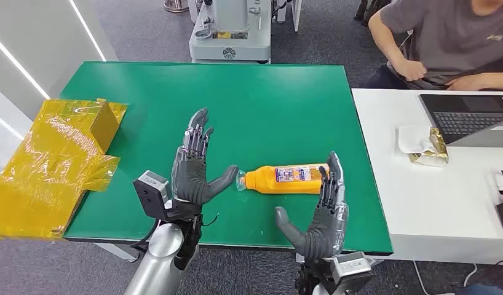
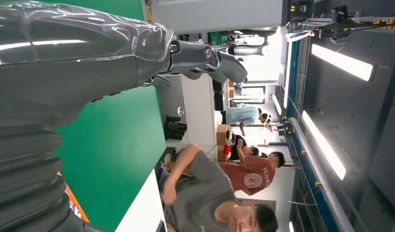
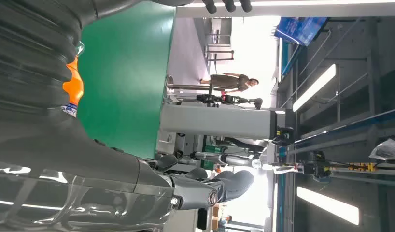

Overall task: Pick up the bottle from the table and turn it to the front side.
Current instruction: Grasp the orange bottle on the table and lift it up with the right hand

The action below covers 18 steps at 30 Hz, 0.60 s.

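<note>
— Two robot arms come up from the bottom, closest to us. What do you see on the left?

— Yellow shiny wrap (image 1: pixel 49 169) lies at the left end of the green bench (image 1: pixel 237 98). It hangs over the edge. A small yellow box (image 1: pixel 106 121) sits in it.

— And the left hand (image 1: pixel 195 166)?

— It is up over the bench with its fingers spread and pointing away from the robot. It holds nothing. Its thumb sticks out toward the bottle, and the tip is just beside the cap.

— Where is the bottle (image 1: pixel 286 179)?

— It is orange, and it lies on its side on the green bench, near the front edge. Its clear cap points to the left hand. It has a label with small pictures on it. It is between the two hands.

— What about the right hand (image 1: pixel 320 215)?

— That one is wide too, and holds nothing. Its fingers go up past the bottom end of the bottle. I cannot tell if they touch it. From the right wrist view a bit of orange (image 3: pixel 72 84) peeks out beside the grey cover.

— What is farther right?

— A white desk (image 1: pixel 433 203) stands beside the green bench. It has a laptop (image 1: pixel 470 117) and a gold and white packet (image 1: pixel 424 146). A person (image 1: pixel 446 40) in a grey shirt sits behind it.
</note>
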{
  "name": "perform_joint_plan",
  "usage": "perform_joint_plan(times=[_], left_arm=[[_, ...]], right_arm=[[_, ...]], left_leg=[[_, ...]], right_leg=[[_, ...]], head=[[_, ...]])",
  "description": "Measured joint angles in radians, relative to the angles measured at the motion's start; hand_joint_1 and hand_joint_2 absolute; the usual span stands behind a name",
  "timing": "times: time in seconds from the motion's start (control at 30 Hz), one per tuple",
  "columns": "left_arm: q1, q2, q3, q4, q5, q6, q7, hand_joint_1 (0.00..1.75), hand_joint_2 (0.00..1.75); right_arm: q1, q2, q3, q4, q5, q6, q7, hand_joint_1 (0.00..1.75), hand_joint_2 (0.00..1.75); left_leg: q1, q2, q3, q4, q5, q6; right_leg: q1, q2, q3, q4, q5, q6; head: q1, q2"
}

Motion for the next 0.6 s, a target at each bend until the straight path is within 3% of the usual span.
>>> perform_joint_plan(times=[0.17,0.3,0.43,0.6], left_arm=[[0.000,0.000,0.000,0.000,-0.002,-0.001,0.000,0.00,1.75],[0.001,0.001,0.000,0.000,-0.009,-0.001,0.000,0.00,1.75],[0.001,0.001,0.000,0.000,-0.016,-0.008,0.000,0.00,1.75],[0.001,0.002,0.000,0.000,-0.016,-0.018,-0.004,0.00,1.75]], right_arm=[[0.003,0.003,-0.006,-0.004,0.063,-0.037,0.001,0.00,1.75],[0.001,-0.007,-0.025,-0.002,0.286,-0.093,0.048,0.00,1.75],[-0.018,-0.058,-0.064,0.021,0.498,-0.092,0.114,0.00,1.75],[-0.052,-0.123,-0.109,0.065,0.571,-0.066,0.143,0.00,1.75]], left_leg=[[0.000,0.000,0.000,0.000,0.000,0.000],[0.000,0.000,0.000,0.000,0.000,0.000],[0.000,0.000,-0.001,0.000,0.000,0.000],[0.000,-0.001,-0.001,0.000,0.000,0.000]], right_leg=[[0.000,0.000,0.000,0.000,0.000,0.000],[0.000,0.000,0.000,0.000,0.000,0.000],[0.000,-0.001,0.000,0.000,0.000,0.000],[0.000,-0.001,0.000,0.000,0.000,0.000]], head=[[0.000,0.000],[0.000,0.000],[0.000,0.000],[0.000,0.000]])
